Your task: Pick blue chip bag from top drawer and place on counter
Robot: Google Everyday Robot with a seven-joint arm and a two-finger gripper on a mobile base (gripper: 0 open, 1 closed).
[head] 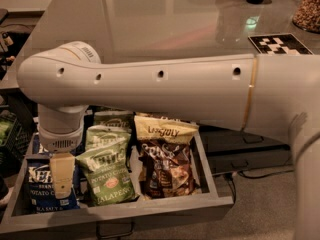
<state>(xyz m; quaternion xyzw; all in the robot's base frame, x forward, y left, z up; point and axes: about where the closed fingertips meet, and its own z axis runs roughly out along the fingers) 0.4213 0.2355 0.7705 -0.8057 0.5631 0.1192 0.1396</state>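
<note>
On the one camera view, I have the robot's thick white arm [175, 86] reaching from the right across the front of the glossy grey counter [165, 24], its wrist bending down at the left into the open grey top drawer [150, 211]. The gripper [62, 189] hangs at the drawer's left end, its tan tip directly in front of the blue chip bag [39, 189]. It is released, but from here I cannot tell whether it touches the bag.

The blue chip bag lies in the drawer's front left corner, partly hidden by the gripper. Just beside it to the right is a green jalapeño chip bag [107, 176], with a second green bag [107, 136] behind that. Further right lies a dark brown snack bag [167, 169], and a yellow-topped bag [165, 129] sits behind it.

On the counter's right side I see a black-and-white checkered marker [280, 43].
</note>
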